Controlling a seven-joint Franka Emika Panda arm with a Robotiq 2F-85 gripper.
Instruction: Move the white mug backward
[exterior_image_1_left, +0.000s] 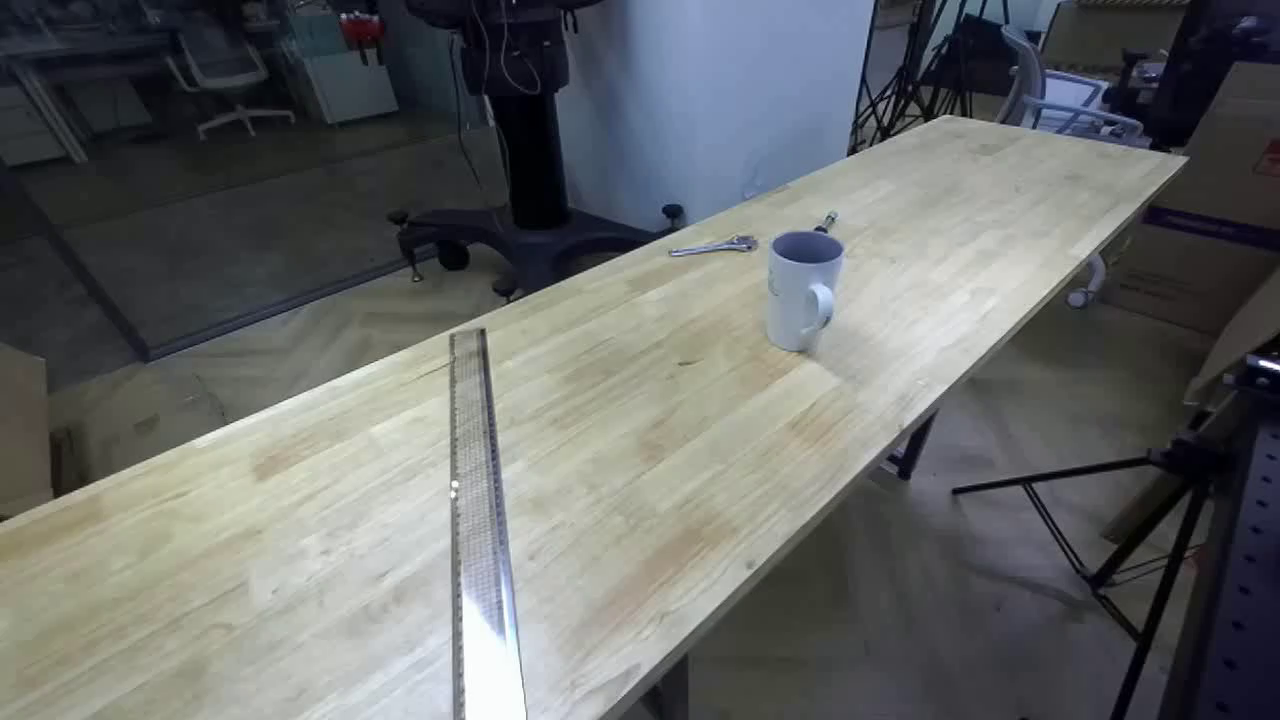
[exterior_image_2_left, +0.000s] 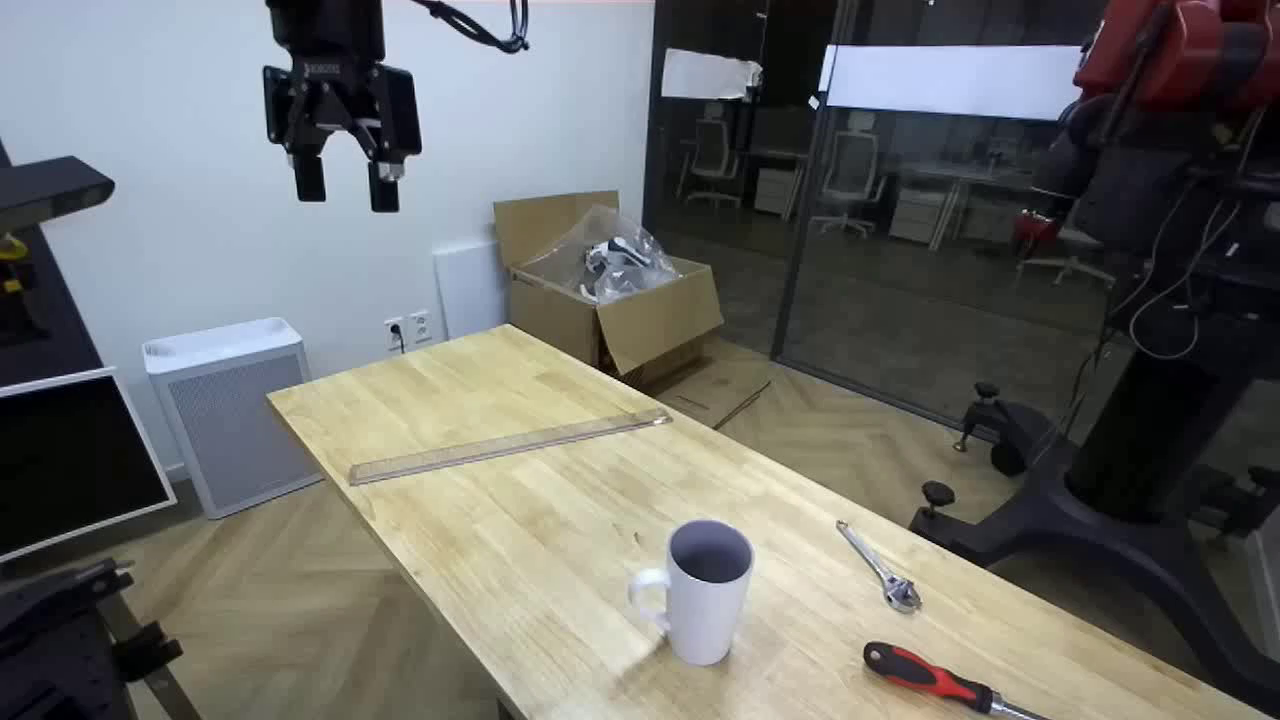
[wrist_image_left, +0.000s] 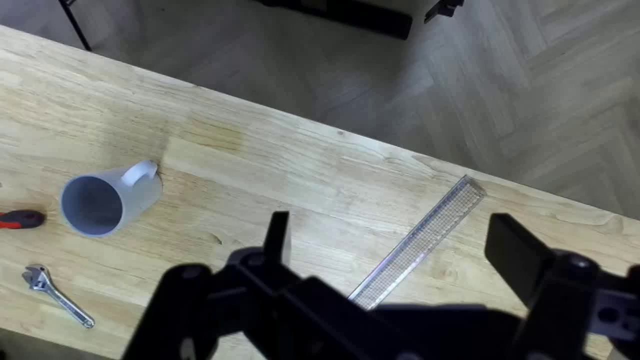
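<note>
Jaws wide and empty, the gripper (wrist_image_left: 389, 225) could topple the white mug (wrist_image_left: 114, 199), at nine o'clock in the wrist view, by clipping its handle (wrist_image_left: 140, 172).

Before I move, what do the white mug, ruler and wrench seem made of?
White mug: probably ceramic, smooth with soft shading, though plastic isn't ruled out. Ruler: likely clear plastic, glossy; tabletop shows through its grid. Wrench: metal, perhaps chromed; silvery highlights.
</note>
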